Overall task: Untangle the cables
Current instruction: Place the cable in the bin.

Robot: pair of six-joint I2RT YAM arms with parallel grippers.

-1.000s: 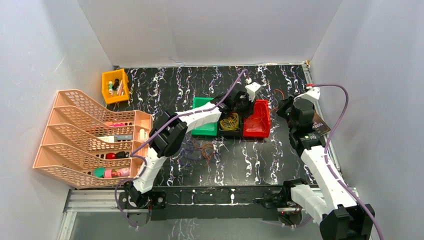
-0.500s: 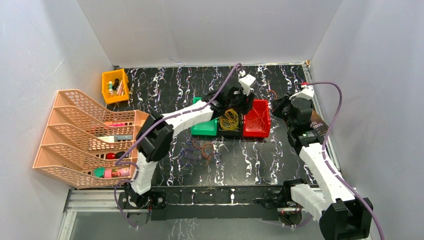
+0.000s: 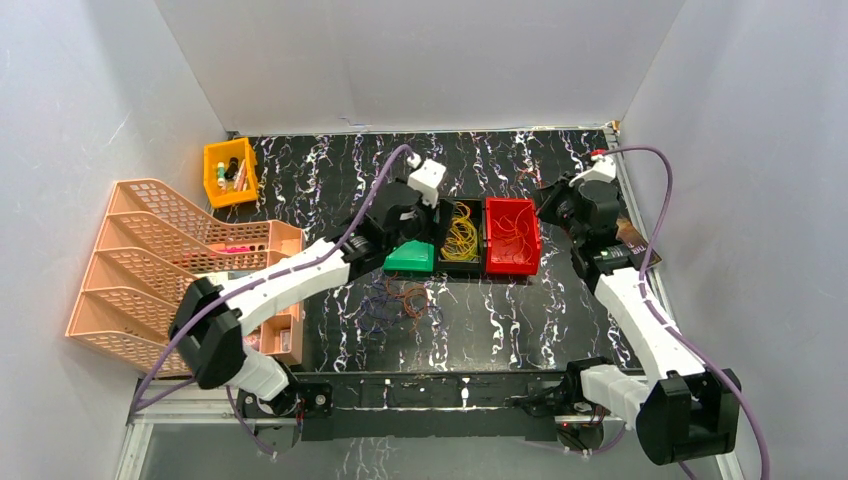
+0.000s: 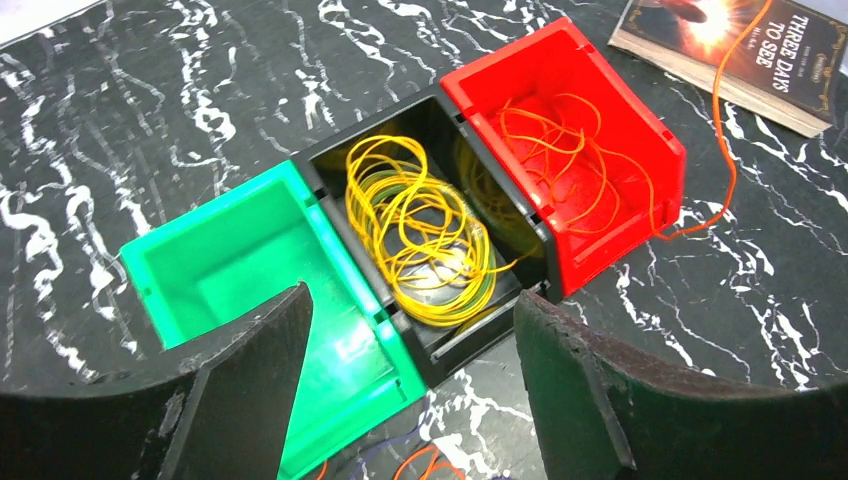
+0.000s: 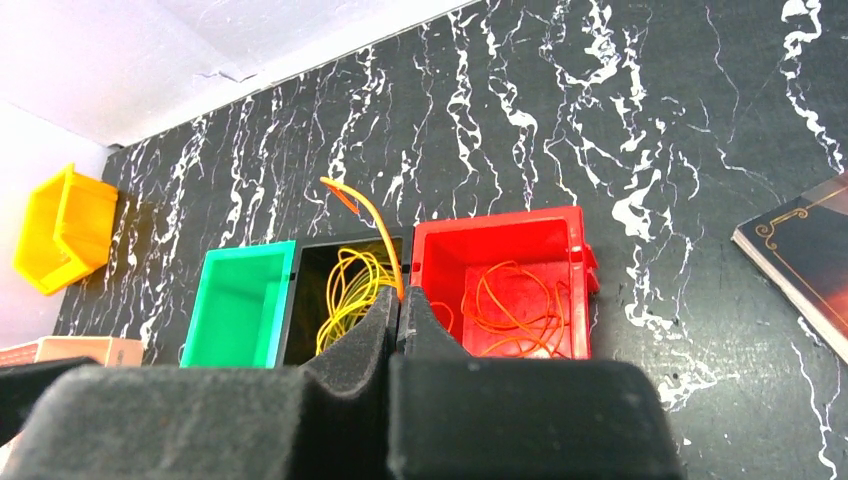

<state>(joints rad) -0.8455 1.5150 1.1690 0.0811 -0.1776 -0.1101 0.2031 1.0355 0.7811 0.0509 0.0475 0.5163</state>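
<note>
Top external: black white-veined surface (image 3: 500, 310) boxed by white walls (image 3: 420, 60) on three sides.
Mid-surface row of green bin (image 3: 410, 258), black bin (image 5: 305, 300), red bin (image 3: 512, 203): yellow cables (image 3: 460, 238) coiled in the black, orange-red cables (image 3: 510, 238) in the red, loose tangle (image 3: 400, 298) on bare marble nearer the near edge. Peach rack (image 3: 150, 270) along the left edge, book (image 3: 630, 235) at the right. Left end effector (image 4: 410, 310) spread open over the green bin; right end effector (image 5: 397, 300) pinched shut on one orange-red strand. Bare marble along the far edge.
</note>
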